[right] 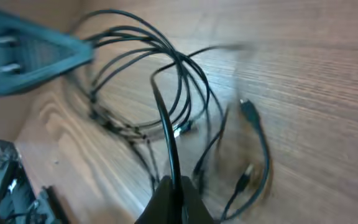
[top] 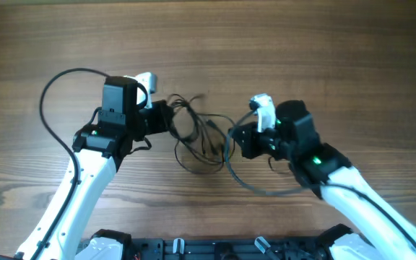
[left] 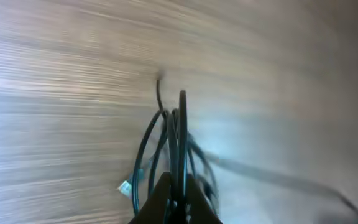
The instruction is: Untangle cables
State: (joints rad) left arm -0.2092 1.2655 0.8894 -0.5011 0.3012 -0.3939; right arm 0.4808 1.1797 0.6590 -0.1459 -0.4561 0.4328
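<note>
The overhead view looks straight down on the desk [top: 302, 43] from well above. The wrist views sit close behind the left gripper [left: 178, 202] and right gripper [right: 174, 202], facing the cables [top: 209, 137] seen in all three.

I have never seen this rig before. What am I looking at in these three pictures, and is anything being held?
A left arm and a right arm, both robotic, work at a wooden table. The overhead view looks straight down. The other two come from a camera on each wrist, looking along its fingers. Between the arms lies a tangle of thin black cables. The left gripper and the right gripper each pinch a strand of it, from opposite sides. Both wrist views are blurred.
</note>
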